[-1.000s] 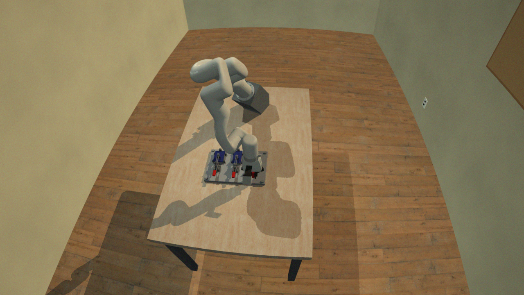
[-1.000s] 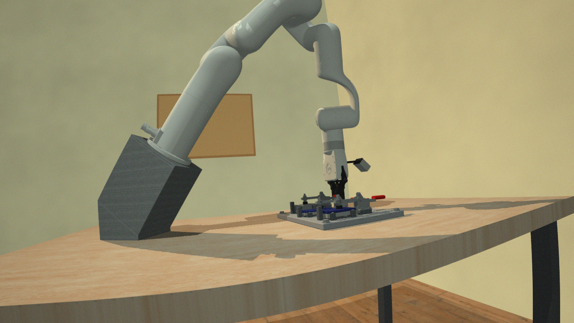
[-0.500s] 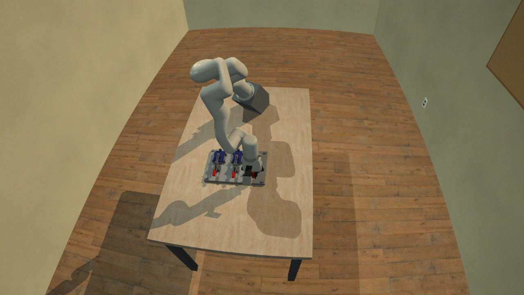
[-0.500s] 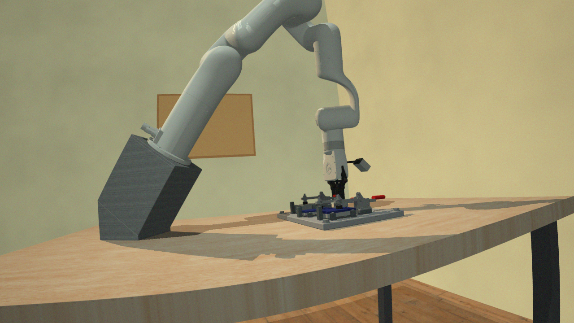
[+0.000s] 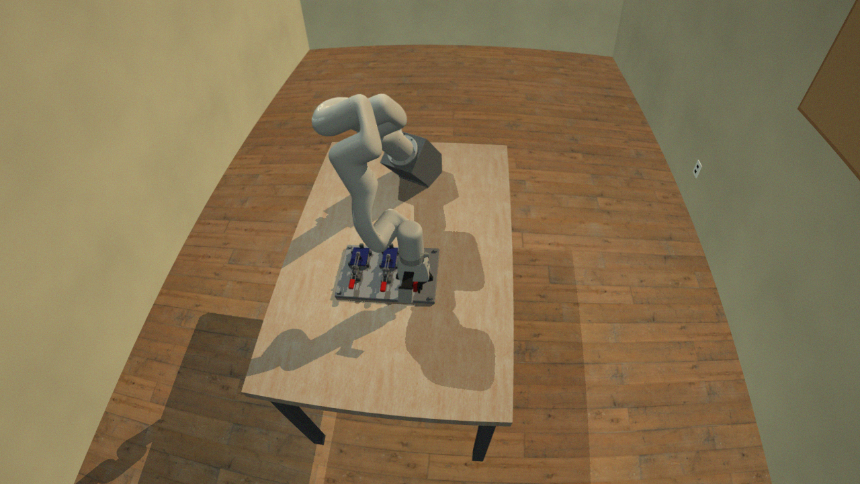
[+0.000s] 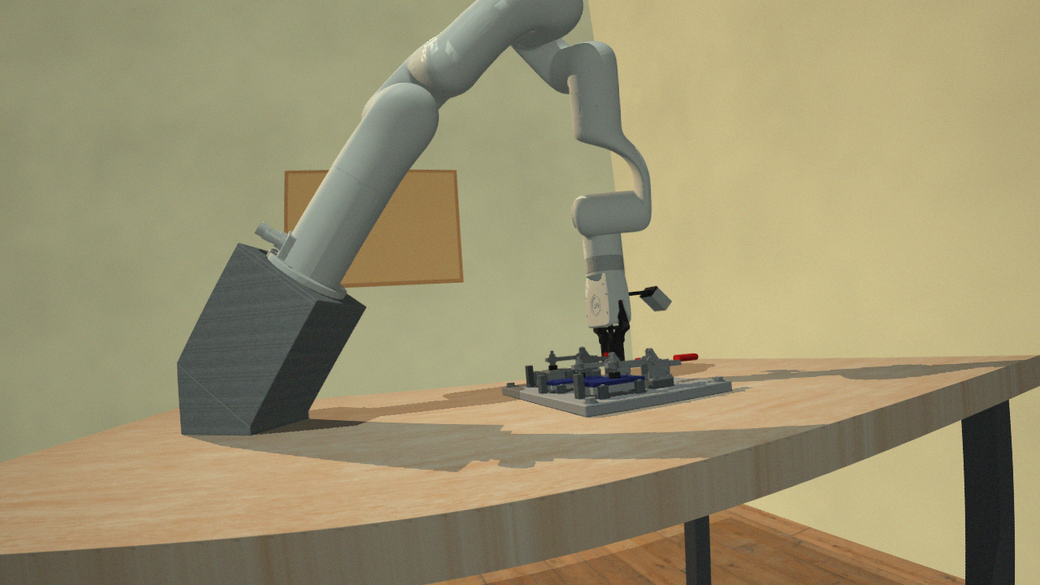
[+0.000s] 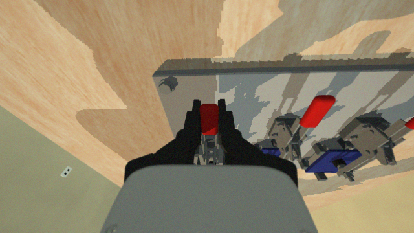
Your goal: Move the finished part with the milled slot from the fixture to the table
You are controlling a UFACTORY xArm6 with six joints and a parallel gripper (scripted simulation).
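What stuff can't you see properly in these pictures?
- Slotted part: wrist view, hidden behind the gripper shut on the red clamp handle.
- Third clamp handle: wrist view, cut off by the edge.
- Rest pads under the blue blanks: too small in every view.

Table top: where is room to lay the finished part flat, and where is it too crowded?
The widest bare wood lies between the fixture plate and the table's near edge; a narrower strip runs along the right edge. The plate is crowded with clamps and two blue blanks, where the gripper grips a red clamp handle.
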